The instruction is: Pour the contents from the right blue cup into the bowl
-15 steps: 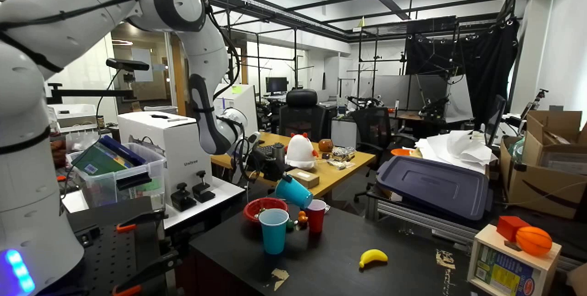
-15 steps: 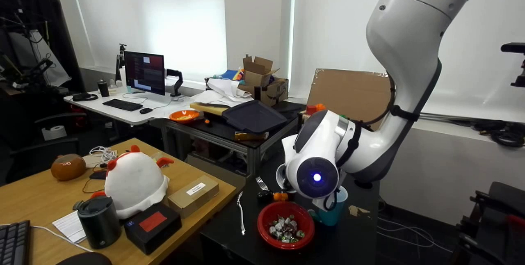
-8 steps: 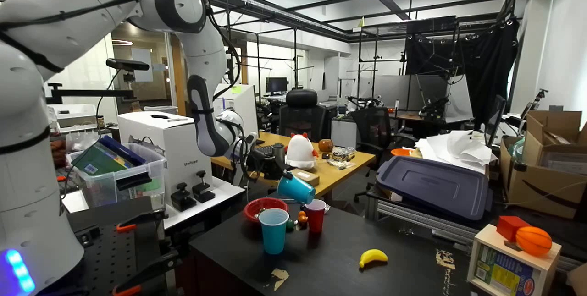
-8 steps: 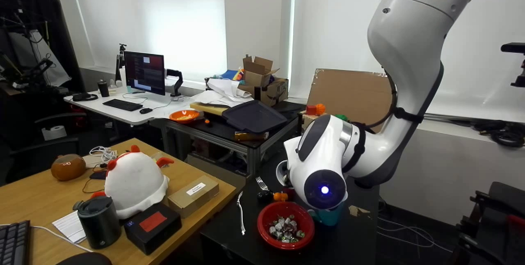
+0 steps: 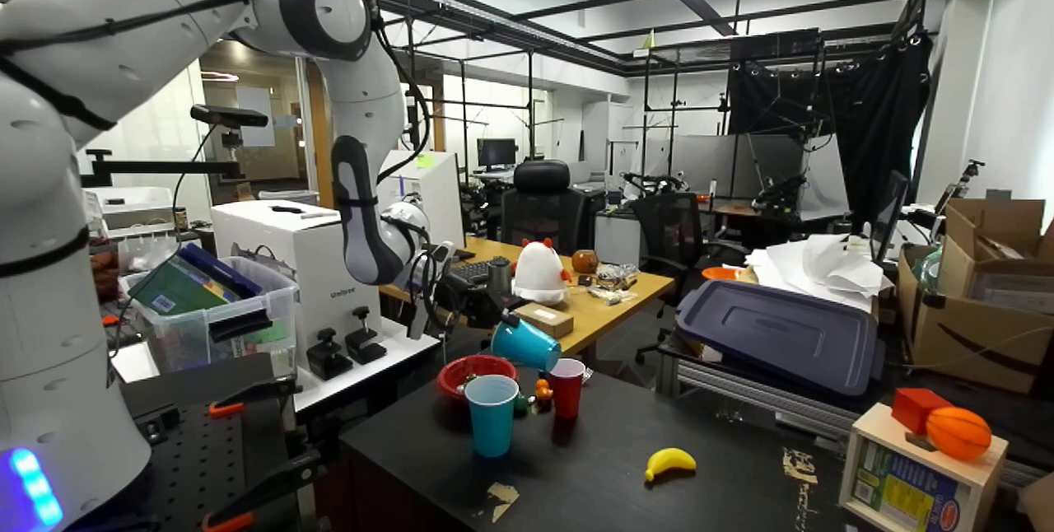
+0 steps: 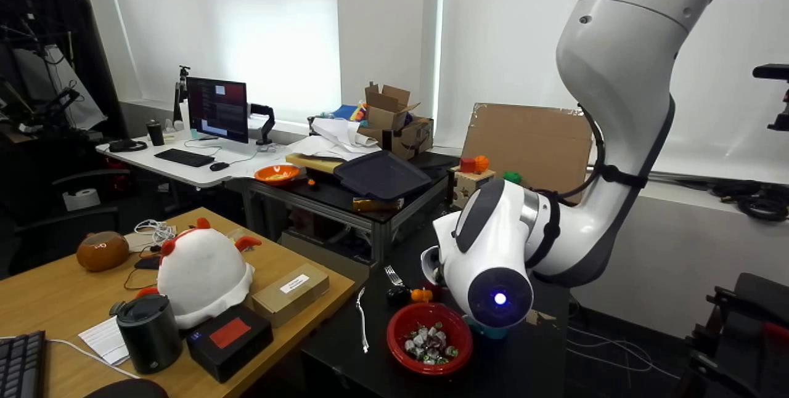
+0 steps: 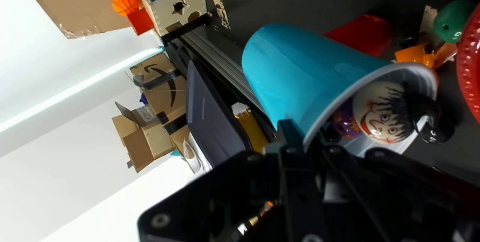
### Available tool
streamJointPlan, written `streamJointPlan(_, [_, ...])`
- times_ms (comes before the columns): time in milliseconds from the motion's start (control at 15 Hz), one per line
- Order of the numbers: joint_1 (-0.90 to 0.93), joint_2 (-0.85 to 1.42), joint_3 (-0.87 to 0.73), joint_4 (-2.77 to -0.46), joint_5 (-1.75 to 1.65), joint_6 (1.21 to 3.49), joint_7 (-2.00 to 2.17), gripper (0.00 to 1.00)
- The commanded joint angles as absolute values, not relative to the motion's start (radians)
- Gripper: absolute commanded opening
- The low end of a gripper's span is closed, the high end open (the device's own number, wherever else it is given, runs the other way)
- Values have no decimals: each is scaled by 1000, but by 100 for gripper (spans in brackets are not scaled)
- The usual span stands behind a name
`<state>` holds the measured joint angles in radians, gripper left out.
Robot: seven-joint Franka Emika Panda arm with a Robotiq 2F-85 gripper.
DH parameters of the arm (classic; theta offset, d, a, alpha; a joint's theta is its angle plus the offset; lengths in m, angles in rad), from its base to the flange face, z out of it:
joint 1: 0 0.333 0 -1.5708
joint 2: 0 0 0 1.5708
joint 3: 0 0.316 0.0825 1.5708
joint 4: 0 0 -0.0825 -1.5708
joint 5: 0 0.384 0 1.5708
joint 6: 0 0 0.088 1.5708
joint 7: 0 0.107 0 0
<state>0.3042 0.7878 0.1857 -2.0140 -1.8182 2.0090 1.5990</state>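
The right blue cup is held tilted in the air above the dark table; it also shows in the wrist view. My gripper is shut on its rim, one finger outside the wall, one inside. Inside the cup, by the mouth, lie a painted-face ball and a purple piece. The cup's base points lower than its mouth. The red bowl stands on the table and holds small silvery and green pieces. In the wrist view the bowl is at the right edge, beyond the mouth.
The lighter blue cup stands upright beside the bowl. A red cup stands below the held cup. An orange toy, a green toy and a fork lie near the bowl. A banana lies farther off.
My wrist has moved right and a little down in an exterior view. The held cup has shifted slightly and stays tilted. The bowl and the standing cups have not moved.
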Motion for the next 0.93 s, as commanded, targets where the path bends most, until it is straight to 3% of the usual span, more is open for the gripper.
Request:
streamJointPlan(0, [276, 732, 223, -2077, -1835, 2001, 1595, 1])
streamJointPlan(867, [286, 737, 240, -2079, -1990, 1951, 1625, 1])
